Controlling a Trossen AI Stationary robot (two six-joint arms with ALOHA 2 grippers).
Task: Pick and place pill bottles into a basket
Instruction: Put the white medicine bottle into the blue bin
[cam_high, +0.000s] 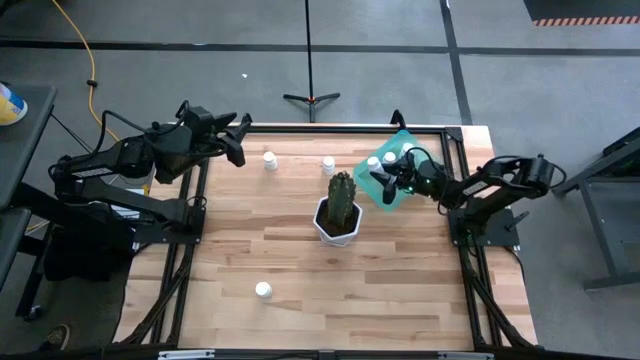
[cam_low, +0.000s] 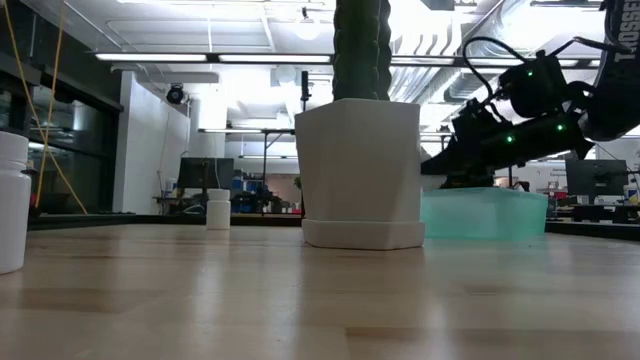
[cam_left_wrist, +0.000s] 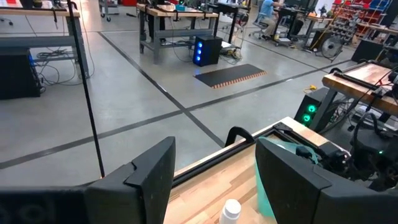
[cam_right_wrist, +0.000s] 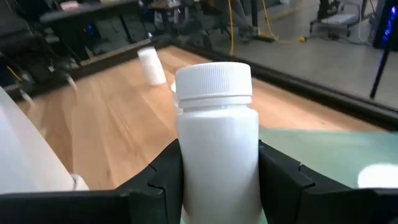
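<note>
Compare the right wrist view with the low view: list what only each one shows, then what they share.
Only the right wrist view: the right claw shut on a pill bottle, held over the basket.
Only the low view: the whole white cactus pot and a near bottle at the picture's edge.
Both: the teal basket, the wooden table and a far bottle standing on it.

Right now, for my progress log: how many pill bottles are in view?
6 pill bottles: two by the table's far edge, one near its front, one held in the right claw over the basket, two more inside it. The arm may hide others.
</note>
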